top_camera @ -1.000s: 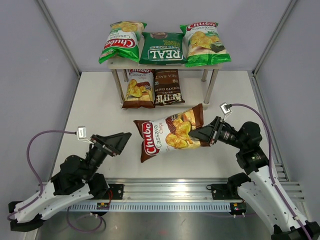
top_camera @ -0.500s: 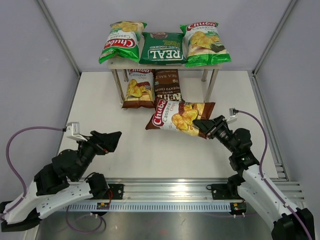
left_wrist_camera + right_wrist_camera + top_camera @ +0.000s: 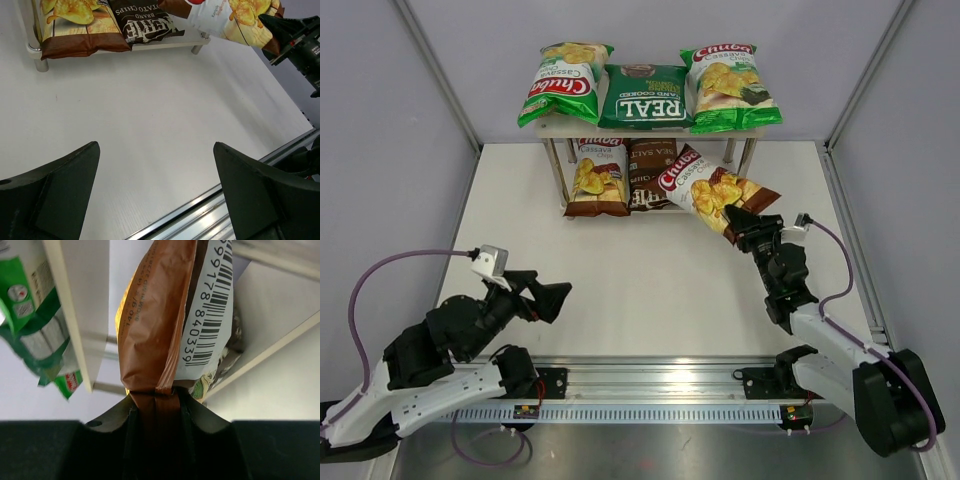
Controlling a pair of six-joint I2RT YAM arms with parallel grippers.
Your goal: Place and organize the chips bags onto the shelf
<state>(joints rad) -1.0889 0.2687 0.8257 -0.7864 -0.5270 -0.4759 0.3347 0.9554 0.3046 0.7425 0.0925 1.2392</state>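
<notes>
Shelf (image 3: 550, 129) top tier: light-green Chuba (image 3: 563, 82), REAL (image 3: 644, 97), second light-green Chuba (image 3: 728, 87). Lower tier: brown Chuba (image 3: 598, 178), Kettle (image 3: 648, 180). Right jaws pinch another brown Chuba (image 3: 715, 192), tilted at that tier's right end; left jaws gape, empty.

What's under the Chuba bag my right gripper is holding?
The brown-and-white Chuba bag, pinched in the right gripper, hangs over the right end of the shelf's lower board and overlaps the right edge of the Kettle bag. The board surface beneath it shows bare in the right wrist view.
</notes>
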